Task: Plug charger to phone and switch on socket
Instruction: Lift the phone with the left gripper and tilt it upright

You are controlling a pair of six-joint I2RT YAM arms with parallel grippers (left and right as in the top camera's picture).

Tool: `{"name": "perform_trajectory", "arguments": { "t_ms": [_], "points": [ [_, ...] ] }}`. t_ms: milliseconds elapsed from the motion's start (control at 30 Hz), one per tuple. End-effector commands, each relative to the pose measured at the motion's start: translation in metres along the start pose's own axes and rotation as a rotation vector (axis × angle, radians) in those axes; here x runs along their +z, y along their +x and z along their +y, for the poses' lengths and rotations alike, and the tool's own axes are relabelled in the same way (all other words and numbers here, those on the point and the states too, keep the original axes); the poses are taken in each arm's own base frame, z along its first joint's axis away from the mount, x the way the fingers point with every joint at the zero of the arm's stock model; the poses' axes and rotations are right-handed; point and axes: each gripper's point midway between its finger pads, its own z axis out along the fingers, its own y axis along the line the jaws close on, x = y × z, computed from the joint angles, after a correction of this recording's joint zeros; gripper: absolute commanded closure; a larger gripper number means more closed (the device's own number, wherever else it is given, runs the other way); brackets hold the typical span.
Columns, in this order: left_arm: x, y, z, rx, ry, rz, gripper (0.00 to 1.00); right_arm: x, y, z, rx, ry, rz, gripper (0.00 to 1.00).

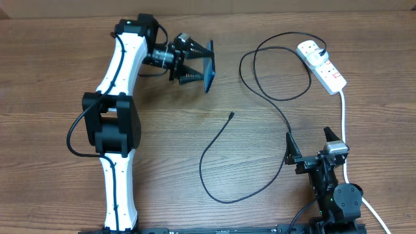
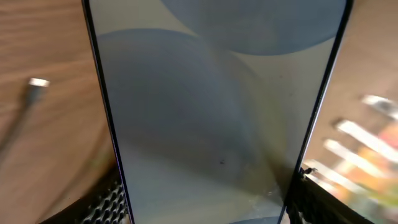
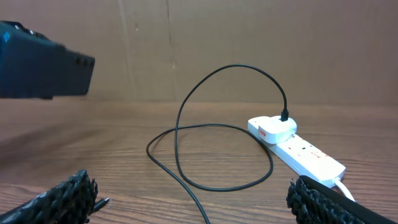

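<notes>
At the near right corner of the surface (image 1: pixel 58 201) sits the right claw (image 1: pixel 311 140), its jaws spread as wide as they go and nothing between them. The charger (image 1: pixel 201 168) — a thin black cable — passes just beside this claw's left finger. The thick white cord (image 1: pixel 343 117) runs past on the claw's right side toward the near edge. From the claw the cable sweeps toward the near edge in a broad loop around the middle of the surface. It then turns back up to its connector tip (image 1: pixel 232 115), which lies free on the wood about midway between the near and far edges.

Farther out, toward the far edge and left of centre, the left claw (image 1: pixel 201 65) is part-way closed on the phone (image 1: pixel 210 67), one finger on each long side. The phone stands on edge, tilted. In the right wrist view it appears as a dark slab raised above the wood. From the left wrist its screen fills the view, dull grey-blue. The connector tip lies on the wood off to one side, well apart from the phone.

Farthest, at the far right corner, the socket (image 1: pixel 323 65) lies slantwise. The cable makes a second loop beside it and ends in a white block (image 1: pixel 308 47) seated on the strip's far end. Whether the switch is on I cannot tell.
</notes>
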Motion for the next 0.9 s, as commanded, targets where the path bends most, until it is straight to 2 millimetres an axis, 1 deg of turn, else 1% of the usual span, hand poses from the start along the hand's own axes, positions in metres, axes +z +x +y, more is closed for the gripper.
{"name": "perform_trajectory", "arguments": {
  "t_ms": [0,200,267,300,400,433,500,533,567,600,667,700,767,867],
  "points": [
    [-0.011,0.011,-0.038,-0.027,0.178,0.058,0.34,0.0,0.002,0.0,-0.001,0.001,-0.005,0.0],
    [-0.012,0.011,-0.04,-0.106,0.184,0.068,0.37,0.0,0.001,-0.002,-0.002,0.013,-0.006,0.0],
    [-0.012,0.01,-0.04,-0.104,0.185,0.068,0.37,0.0,-0.004,-0.003,-0.002,0.018,-0.028,0.0],
    [-0.012,0.01,-0.04,-0.104,0.185,0.068,0.37,0.0,-0.013,0.002,-0.001,-0.008,-0.066,0.0],
    [-0.012,0.01,-0.04,-0.103,0.185,0.068,0.37,-0.007,-0.043,0.033,-0.022,-0.186,-0.187,0.0],
    [-0.012,0.01,-0.04,-0.103,0.185,0.068,0.37,-0.011,-0.054,0.039,-0.031,-0.219,-0.232,0.0],
    [-0.012,0.01,-0.04,-0.103,0.185,0.068,0.37,-0.021,-0.085,0.042,-0.052,-0.236,-0.369,0.0],
    [-0.012,0.01,-0.04,-0.103,0.185,0.068,0.37,-0.03,-0.103,0.045,-0.065,-0.244,-0.449,0.0],
    [-0.012,0.01,-0.04,-0.103,0.185,0.068,0.38,-0.041,-0.124,0.046,-0.081,-0.246,-0.548,0.0],
    [-0.012,0.01,-0.04,-0.104,0.185,0.068,0.38,-0.053,-0.14,0.047,-0.093,-0.248,-0.63,0.0],
    [-0.012,0.01,-0.04,-0.105,0.185,0.068,0.38,-0.072,-0.166,0.049,-0.11,-0.25,-0.747,0.0],
    [-0.012,0.01,-0.04,-0.113,0.184,0.069,0.38,-0.078,-0.177,0.05,-0.114,-0.252,-0.771,0.0],
    [-0.012,0.01,-0.04,-0.119,0.184,0.069,0.38,-0.077,-0.191,0.052,-0.114,-0.262,-0.737,0.0],
    [-0.012,0.006,-0.042,-0.107,0.184,0.069,0.39,-0.055,-0.208,0.05,-0.105,-0.237,-0.555,0.0]
  ]
}}
